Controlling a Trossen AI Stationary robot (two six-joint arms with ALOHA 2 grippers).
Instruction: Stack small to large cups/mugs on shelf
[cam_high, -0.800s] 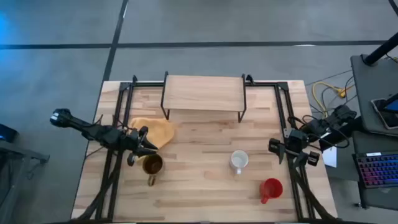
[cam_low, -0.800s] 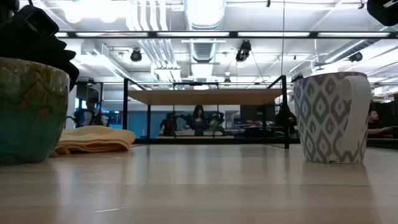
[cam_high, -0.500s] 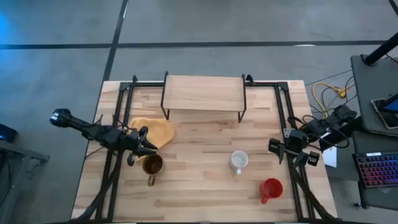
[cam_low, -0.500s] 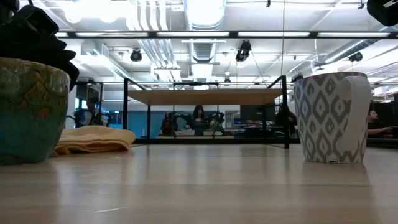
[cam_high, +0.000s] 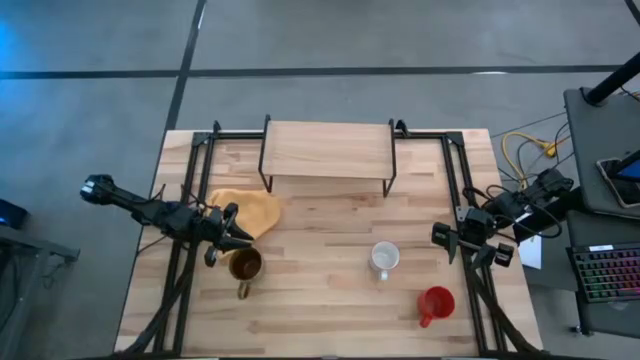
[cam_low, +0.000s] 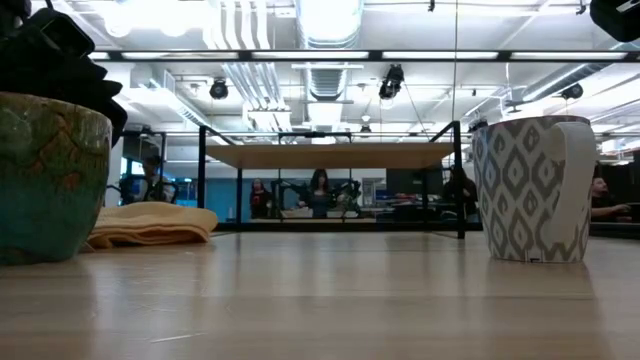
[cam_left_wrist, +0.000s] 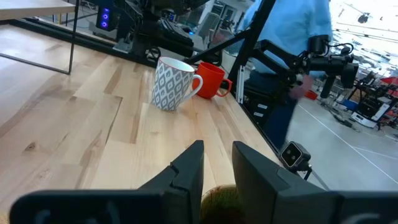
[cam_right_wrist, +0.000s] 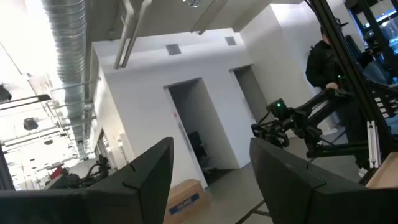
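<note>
The brown-olive mug (cam_high: 246, 266) stands on its base on the tabletop at the left, with its handle (cam_high: 242, 290) toward the near edge. It also shows in the low view (cam_low: 50, 180). My left gripper (cam_high: 233, 248) is above the mug's far-left rim, its fingers nearly together. The white patterned mug (cam_high: 384, 258) and the red mug (cam_high: 436, 303) stand on the table to the right. The shelf (cam_high: 327, 150) stands at the far middle, with nothing on its board. My right gripper (cam_high: 441, 237) is open at the table's right edge, touching nothing. My left gripper holds nothing, its two fingers above the mug's rim (cam_left_wrist: 219, 195), at the far-left side of the mug. The fingers (cam_left_wrist: 186, 174) slant down from the table's left. The mug stands upright on the table.
A yellow cloth (cam_high: 245, 211) lies between the left gripper and the shelf's left legs. Black frame rails (cam_high: 452, 180) run along both sides of the table. People and equipment show in the room beyond the table.
</note>
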